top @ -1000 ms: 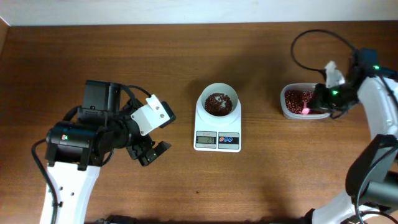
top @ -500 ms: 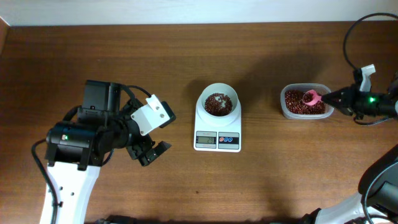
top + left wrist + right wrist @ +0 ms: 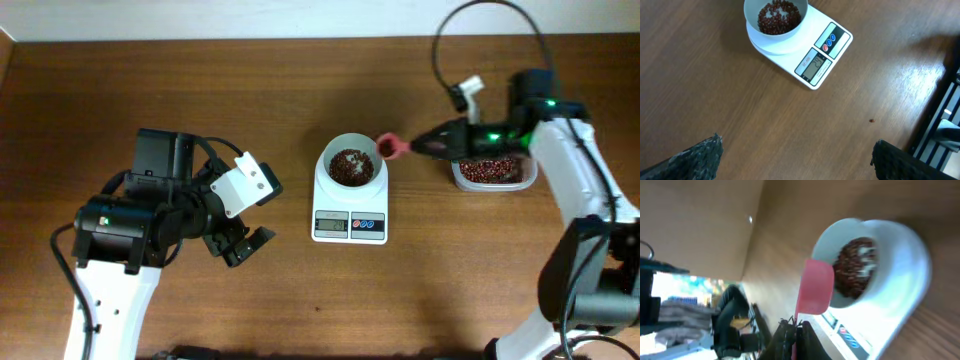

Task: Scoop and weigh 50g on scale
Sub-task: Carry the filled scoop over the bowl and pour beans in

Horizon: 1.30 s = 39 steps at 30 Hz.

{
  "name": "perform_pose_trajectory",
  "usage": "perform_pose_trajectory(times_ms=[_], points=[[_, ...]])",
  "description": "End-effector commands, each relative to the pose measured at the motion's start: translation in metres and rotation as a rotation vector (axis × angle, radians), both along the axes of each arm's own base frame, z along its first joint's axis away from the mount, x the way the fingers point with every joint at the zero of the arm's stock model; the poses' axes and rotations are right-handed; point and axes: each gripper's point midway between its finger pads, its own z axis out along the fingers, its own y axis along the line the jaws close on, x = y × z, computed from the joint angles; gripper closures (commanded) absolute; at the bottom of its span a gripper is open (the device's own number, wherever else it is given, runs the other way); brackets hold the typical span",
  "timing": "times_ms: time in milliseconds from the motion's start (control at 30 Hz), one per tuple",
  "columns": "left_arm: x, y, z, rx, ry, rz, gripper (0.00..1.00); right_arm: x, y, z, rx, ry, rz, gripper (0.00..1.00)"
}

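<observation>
- Digital kitchen scale (image 3: pixel 350 205): white, at the middle of the brown wooden surface (image 3: pixel 200 90). Grey display (image 3: pixel 815 65) on its front edge; the digits are too small to read. One red and two blue buttons (image 3: pixel 831 40) sit beside the display. No brand can be read.
- White bowl (image 3: pixel 336 148): round, upright on the scale's platform as its pan.
- Red-brown beans (image 3: pixel 350 167): a loose heap in the bottom of the bowl on the scale, with bare white wall showing above them; also seen from the right wrist (image 3: pixel 855 265).
- Pink measuring spoon (image 3: pixel 390 147): its cup is just at the bowl's rim, on the side of the scale away from the left arm. What is in the cup cannot be made out.
- Right end effector (image 3: pixel 428 144): closed tight on the spoon's handle, reaching toward the scale from the tub side.
- Clear plastic tub (image 3: pixel 455 178): well apart from the scale, beyond the spoon, holding more of the same beans.
- Left end effector (image 3: pixel 245 242): jaws spread wide, gripping nothing, above bare surface well to the other side of the scale; both fingertips (image 3: pixel 702 155) frame the wrist view.
- Stray bean (image 3: pixel 871 120): one lying loose on the surface, near the scale's display end.
</observation>
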Motion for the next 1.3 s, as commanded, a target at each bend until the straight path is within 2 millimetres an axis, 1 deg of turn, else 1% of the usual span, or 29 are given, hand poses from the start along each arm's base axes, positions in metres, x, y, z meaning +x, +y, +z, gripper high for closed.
perform_pose_trajectory(times_ms=[0, 100, 167, 200, 300, 367, 433, 533, 600, 633, 700, 767, 867, 933, 967, 1067, 1100, 1167, 1233, 1267], points=[[0.001, -0.001, 0.006, -0.012, -0.019, -0.015, 0.01, -0.002, 0.028, -0.005, -0.041, 0.023, 0.034, 0.96], [0.001, -0.001, 0.006, -0.012, -0.019, -0.015, 0.01, -0.001, 0.05, -0.018, -0.155, -0.014, 0.066, 0.96], [0.001, -0.001, 0.006, -0.012, -0.019, -0.015, 0.01, 0.001, 0.056, -0.02, -0.228, -0.039, 0.071, 0.96], [0.001, -0.001, 0.006, -0.012, -0.019, -0.015, 0.01, 0.007, 0.055, -0.021, -0.318, -0.052, 0.051, 0.96], [0.001, -0.001, 0.006, -0.012, -0.019, -0.015, 0.01, 0.011, 0.062, -0.016, -0.472, -0.112, 0.052, 0.96], [0.001, -0.001, 0.006, -0.012, -0.019, -0.015, 0.01, 0.014, 0.071, -0.01, -0.581, -0.172, 0.056, 0.96], [0.001, -0.001, 0.006, -0.012, -0.019, -0.015, 0.01, 0.012, 0.075, -0.011, -0.636, -0.191, 0.062, 0.96], [0.001, -0.001, 0.006, -0.012, -0.019, -0.015, 0.01, 0.01, 0.075, -0.013, -0.65, -0.191, 0.067, 0.96], [0.001, -0.001, 0.006, -0.012, -0.019, -0.015, 0.01, 0.012, 0.067, -0.017, -0.703, -0.189, 0.052, 0.96], [0.001, -0.001, 0.006, -0.012, -0.019, -0.015, 0.01, 0.01, 0.068, -0.018, -0.72, -0.191, 0.058, 0.96], [0.001, -0.001, 0.006, -0.012, -0.019, -0.015, 0.01, 0.01, 0.066, -0.022, -0.796, -0.212, 0.053, 0.96], [0.001, -0.001, 0.006, -0.012, -0.019, -0.015, 0.01, 0.011, 0.063, -0.025, -0.921, -0.258, 0.041, 0.96], [0.001, -0.001, 0.006, -0.012, -0.019, -0.015, 0.01, 0.009, 0.072, -0.023, -0.988, -0.308, 0.05, 0.96], [0.001, -0.001, 0.006, -0.012, -0.019, -0.015, 0.01, 0.011, 0.068, -0.023, -1.041, -0.329, 0.036, 0.96], [0.001, -0.001, 0.006, -0.012, -0.019, -0.015, 0.01, 0.014, 0.062, -0.022, -1.074, -0.338, 0.019, 0.96], [0.001, -0.001, 0.006, -0.012, -0.019, -0.015, 0.01, 0.012, 0.067, -0.021, -1.072, -0.351, 0.034, 0.96], [0.001, -0.001, 0.006, -0.012, -0.019, -0.015, 0.01, 0.013, 0.071, -0.015, -1.047, -0.36, 0.032, 0.96], [0.001, -0.001, 0.006, -0.012, -0.019, -0.015, 0.01, 0.012, 0.089, 0.006, -0.94, -0.387, 0.044, 0.96], [0.001, -0.001, 0.006, -0.012, -0.019, -0.015, 0.01, 0.016, 0.091, 0.009, -0.936, -0.413, 0.05, 0.96], [0.001, -0.001, 0.006, -0.012, -0.019, -0.015, 0.01, 0.018, 0.089, 0.017, -0.912, -0.382, -0.01, 0.96]])
